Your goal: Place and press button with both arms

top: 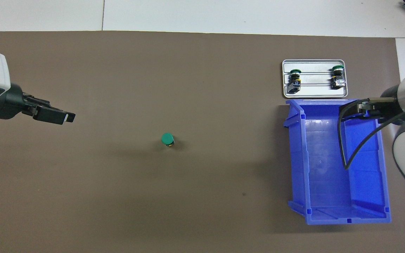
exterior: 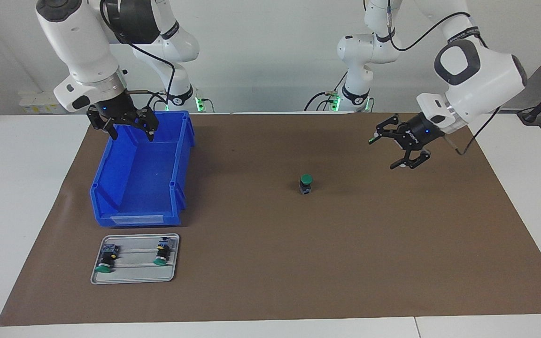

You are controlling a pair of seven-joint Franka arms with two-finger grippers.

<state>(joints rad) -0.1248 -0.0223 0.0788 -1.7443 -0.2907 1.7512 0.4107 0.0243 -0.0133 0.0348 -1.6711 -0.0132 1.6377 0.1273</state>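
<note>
Green-capped button (exterior: 305, 183) stands upright mid-mat, apart from both arms; L gripper (exterior: 399, 149) hovers over bare mat w/ jaws wide, holding nothing, R gripper (exterior: 131, 127) likewise spread & empty above blue bin (exterior: 111, 188).

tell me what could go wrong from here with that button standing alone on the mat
1. The button stands upright on a small base; a press off centre might topple it.
2. Nothing braces it: the left end effector and the right end effector, over the blue bin, are both open and away.
</note>
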